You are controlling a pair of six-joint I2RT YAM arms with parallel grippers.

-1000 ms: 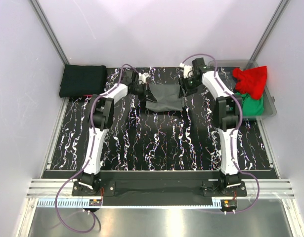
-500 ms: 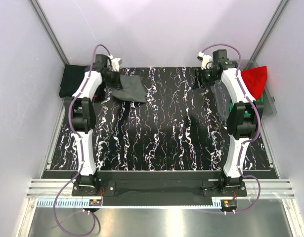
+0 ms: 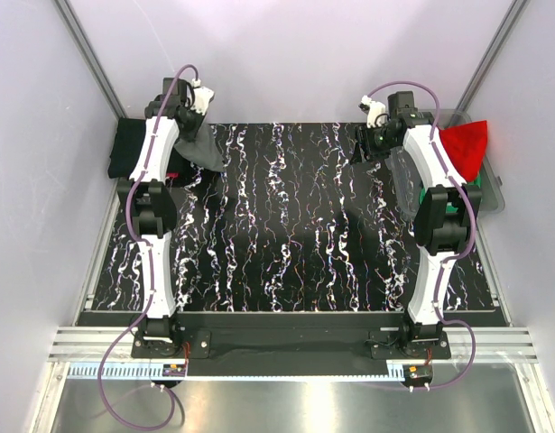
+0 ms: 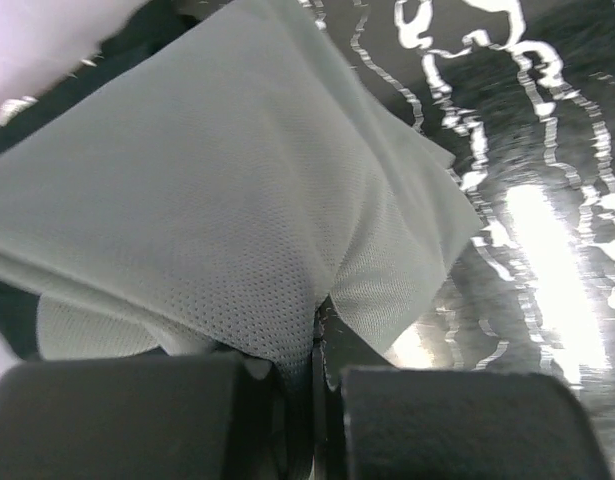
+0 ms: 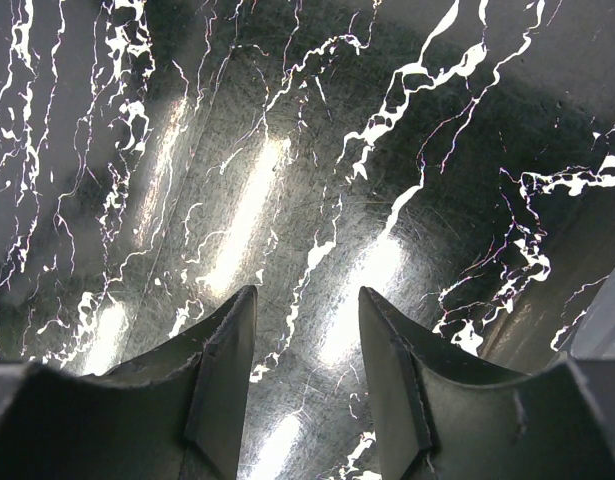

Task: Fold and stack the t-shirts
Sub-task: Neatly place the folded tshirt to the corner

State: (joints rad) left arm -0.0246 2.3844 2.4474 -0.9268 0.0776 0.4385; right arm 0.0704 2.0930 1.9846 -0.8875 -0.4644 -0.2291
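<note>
Pinches a fold of the dark grey t-shirt (image 4: 217, 200) in the left tool (image 4: 317, 375), jaws nearly together, cloth draping down at the far left of the counter (image 3: 286, 225), just beside the folded black t-shirt (image 3: 137, 149). Holds the right tool (image 5: 305, 300) partly open and empty above the counter's far right, near the bin (image 3: 495, 206) with the red t-shirt (image 3: 467, 144) and green t-shirt (image 3: 465, 194).

Left gripper (image 4: 315, 350) pinched closed, right gripper (image 5: 307, 292) partly open, arms outstretched
</note>
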